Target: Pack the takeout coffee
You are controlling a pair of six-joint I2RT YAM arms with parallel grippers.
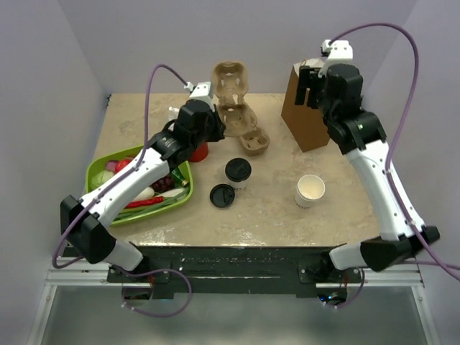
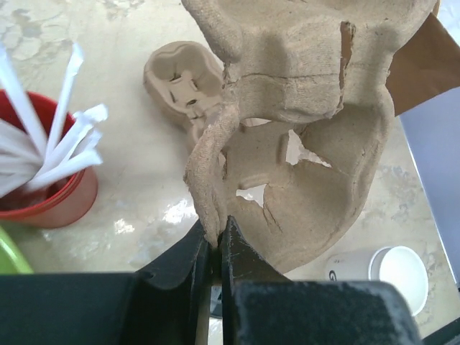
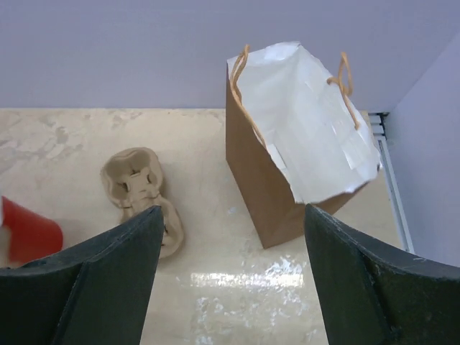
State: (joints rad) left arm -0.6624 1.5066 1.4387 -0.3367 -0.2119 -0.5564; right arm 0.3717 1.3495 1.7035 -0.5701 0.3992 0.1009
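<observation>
The takeout coffee (image 1: 238, 171), a white cup with a black lid, stands upright mid-table with neither gripper near it. My left gripper (image 1: 218, 126) is behind and to the left of it. Its jaws (image 2: 214, 241) are shut on the rim of a torn pulp cup carrier (image 2: 302, 144), which is raised off the table (image 1: 230, 83). The right gripper (image 1: 310, 86) hovers open over the brown paper bag (image 1: 305, 115). In the right wrist view the gripper (image 3: 233, 210) holds nothing, and the bag's mouth (image 3: 309, 122) gapes open.
A second pulp carrier (image 1: 254, 141) lies on the table. A loose black lid (image 1: 222, 195) sits left of the coffee and a lidless white cup (image 1: 310, 190) to its right. A red cup of straws (image 2: 50, 194) and a green vegetable tray (image 1: 97, 172) stand left.
</observation>
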